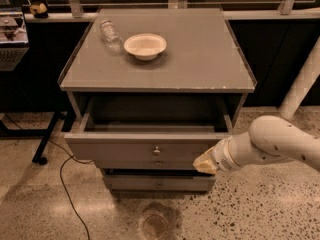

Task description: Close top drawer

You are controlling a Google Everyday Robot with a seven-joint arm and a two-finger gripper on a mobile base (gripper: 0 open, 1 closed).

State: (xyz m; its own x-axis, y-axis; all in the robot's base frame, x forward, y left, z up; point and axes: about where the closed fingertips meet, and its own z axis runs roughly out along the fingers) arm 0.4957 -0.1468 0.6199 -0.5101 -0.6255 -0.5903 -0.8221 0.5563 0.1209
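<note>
The top drawer [130,150] of the grey cabinet is partly pulled out, its flat front carrying a small round metal knob [156,150] at the centre. Only a narrow strip of its inside shows under the cabinet top. My gripper [204,164] comes in from the right on a white arm and rests against the right end of the drawer front, below and right of the knob. Its tip looks pale and rounded, and it holds nothing that I can see.
The cabinet top [200,59] bears a white bowl [145,45] and a clear plastic bottle [110,34] lying on its side. Two lower drawer fronts [157,184] sit beneath. A black cable [62,179] trails on the speckled floor at left. A white post [302,81] leans at right.
</note>
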